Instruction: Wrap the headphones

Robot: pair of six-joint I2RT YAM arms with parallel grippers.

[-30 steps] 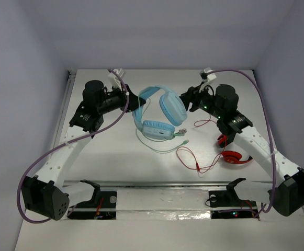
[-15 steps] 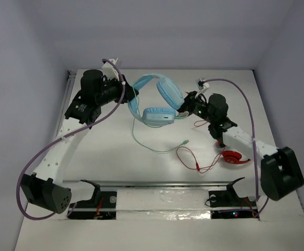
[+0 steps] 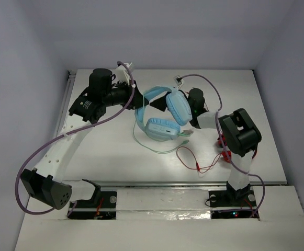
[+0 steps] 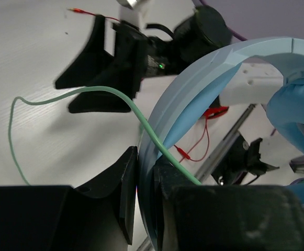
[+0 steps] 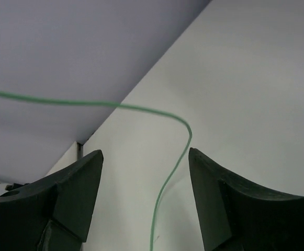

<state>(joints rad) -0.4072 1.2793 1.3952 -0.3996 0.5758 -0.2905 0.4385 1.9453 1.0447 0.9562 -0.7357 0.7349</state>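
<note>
The light blue headphones (image 3: 162,128) are held up over the middle of the table. One ear cup (image 3: 177,107) is on the right. My left gripper (image 3: 137,99) is shut on the headband (image 4: 214,68), which is clamped edge-on between the jaws (image 4: 144,162). The pale green cable (image 3: 159,151) trails from the headphones onto the table and crosses the left wrist view (image 4: 89,91). My right gripper (image 3: 158,103) is open beside the headband. In the right wrist view (image 5: 144,157) the cable (image 5: 167,183) runs between its spread fingers without touching them.
Small red headphones (image 3: 226,152) lie at the right, partly hidden behind my folded right arm. Their red cable (image 3: 193,159) loops toward the table's front edge. A rail (image 3: 162,184) runs along the near edge, and walls close in the back and sides.
My right arm has folded and swung left, bringing its open gripper up to the headband. My left gripper has barely moved, and the headphones and the cable loop are about where they were.
</note>
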